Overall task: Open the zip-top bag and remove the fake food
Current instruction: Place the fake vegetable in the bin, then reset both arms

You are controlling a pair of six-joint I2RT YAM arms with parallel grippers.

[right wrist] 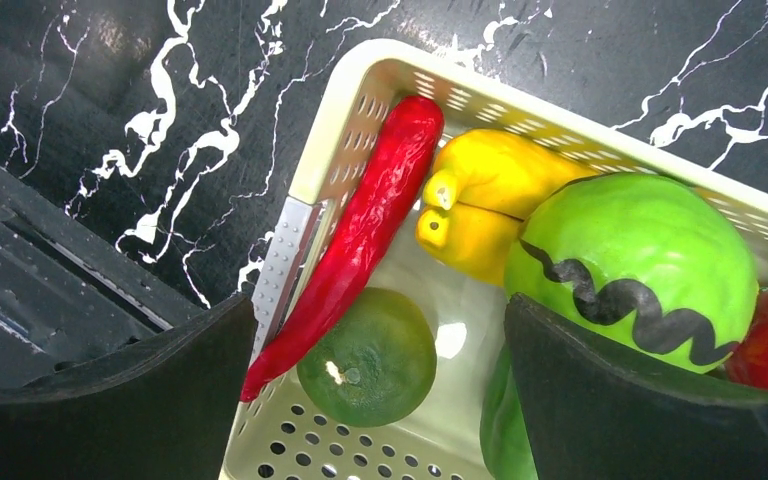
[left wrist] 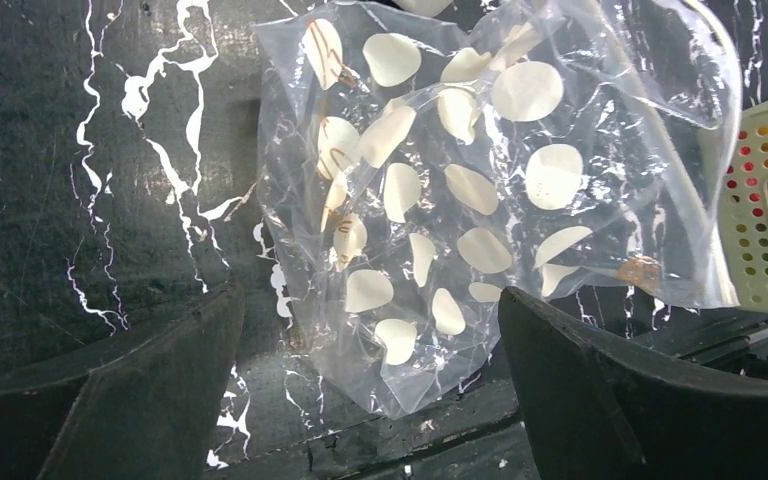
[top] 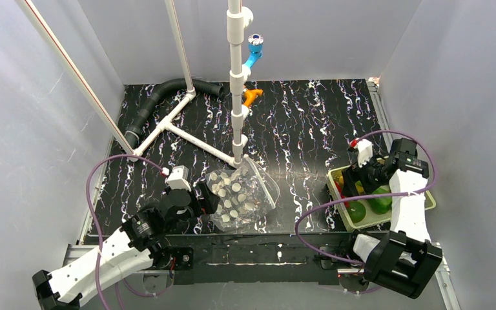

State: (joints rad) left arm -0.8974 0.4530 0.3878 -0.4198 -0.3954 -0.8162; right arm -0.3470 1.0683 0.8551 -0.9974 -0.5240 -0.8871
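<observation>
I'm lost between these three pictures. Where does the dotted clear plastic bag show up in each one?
Top external: the zip-top bag lies just below the centre.
Left wrist: it fills the middle and top.
Right wrist: it is not in this picture.
Shared landmark: the mesh basket, which sits at the right in the top view, at the right edge in the left wrist view, and fills most of the right wrist view.

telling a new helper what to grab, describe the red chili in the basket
On the black marbled table, find the pale mesh basket at the right. The red chili lies along its wall, beside yellow bananas. It alone is long, thin and wrinkled.
</observation>
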